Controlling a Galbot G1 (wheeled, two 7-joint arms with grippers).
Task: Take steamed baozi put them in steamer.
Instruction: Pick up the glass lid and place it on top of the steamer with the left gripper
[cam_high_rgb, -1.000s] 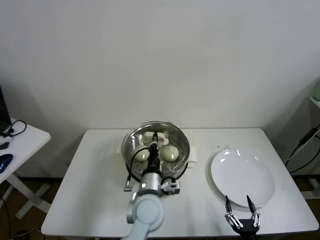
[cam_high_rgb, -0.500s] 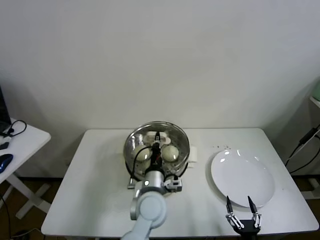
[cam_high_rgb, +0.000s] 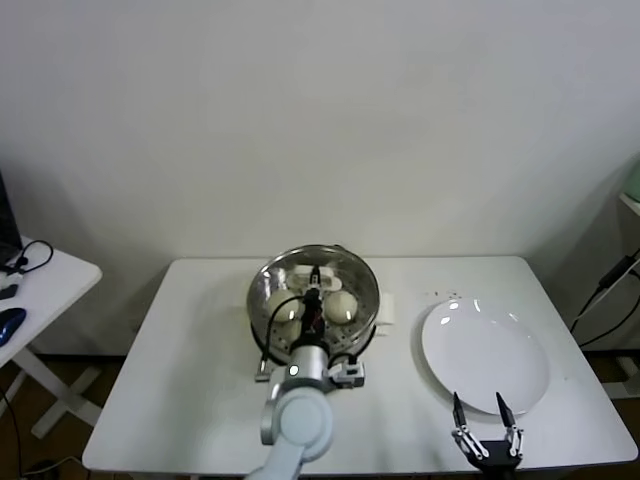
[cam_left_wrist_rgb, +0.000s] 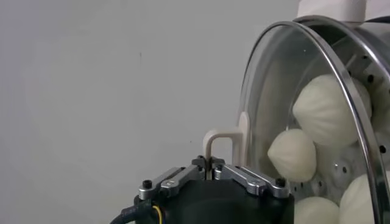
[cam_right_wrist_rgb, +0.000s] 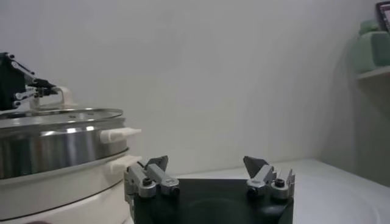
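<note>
The steamer (cam_high_rgb: 262, 300) stands at the table's middle back, with the glass lid (cam_high_rgb: 340, 272) held just over it. Under the glass I see creamy-white baozi (cam_high_rgb: 343, 307), and several show in the left wrist view (cam_left_wrist_rgb: 322, 109). My left gripper (cam_high_rgb: 313, 279) reaches over the steamer and is shut on the lid's white handle (cam_left_wrist_rgb: 216, 141), its jaws pinched together on it (cam_left_wrist_rgb: 209, 163). My right gripper (cam_high_rgb: 479, 406) is open and empty near the table's front edge, beside the white plate. The right wrist view shows the lid (cam_right_wrist_rgb: 55, 114) slightly above the steamer's rim.
A large flat white plate (cam_high_rgb: 485, 355), with nothing on it, lies at the right of the table. A small white side table (cam_high_rgb: 40, 285) with cables stands at far left. A wall is close behind the table.
My left arm has shifted slightly over the steamer, still holding the lid handle. The lid stays just over the steamer. The right arm has not moved.
</note>
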